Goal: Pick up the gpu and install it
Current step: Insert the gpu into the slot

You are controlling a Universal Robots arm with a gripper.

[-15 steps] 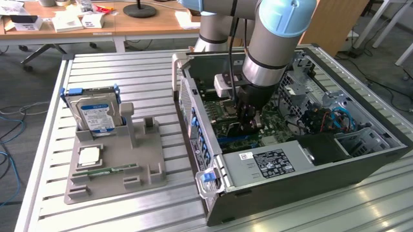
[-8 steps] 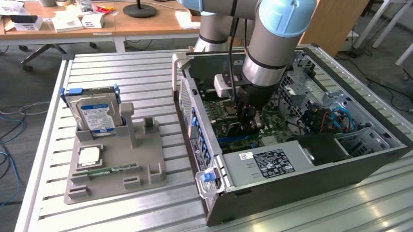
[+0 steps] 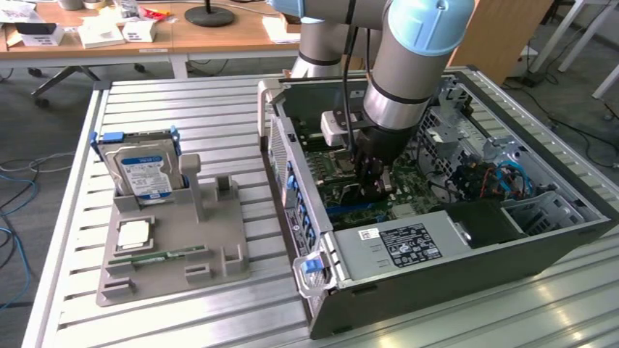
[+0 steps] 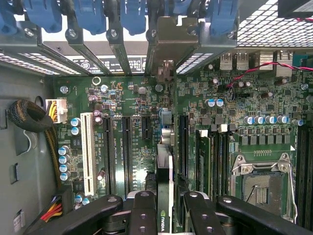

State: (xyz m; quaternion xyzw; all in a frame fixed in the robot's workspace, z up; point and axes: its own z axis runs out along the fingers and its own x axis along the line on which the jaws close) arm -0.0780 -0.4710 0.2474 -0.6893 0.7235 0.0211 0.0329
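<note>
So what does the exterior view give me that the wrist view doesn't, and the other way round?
Exterior view alone: the hard drive standing in the grey holder on the table, outside the PC case. Wrist view alone: the white slot, the CPU socket and the gpu edge-on between the fingers. Both: the motherboard and the gripper low over it.

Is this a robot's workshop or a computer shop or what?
Probably a robotics lab or workshop. A robot arm reaches into an open computer case on a slatted metal table. A grey holder beside it carries spare parts like a hard drive, and office desks stand behind.
</note>
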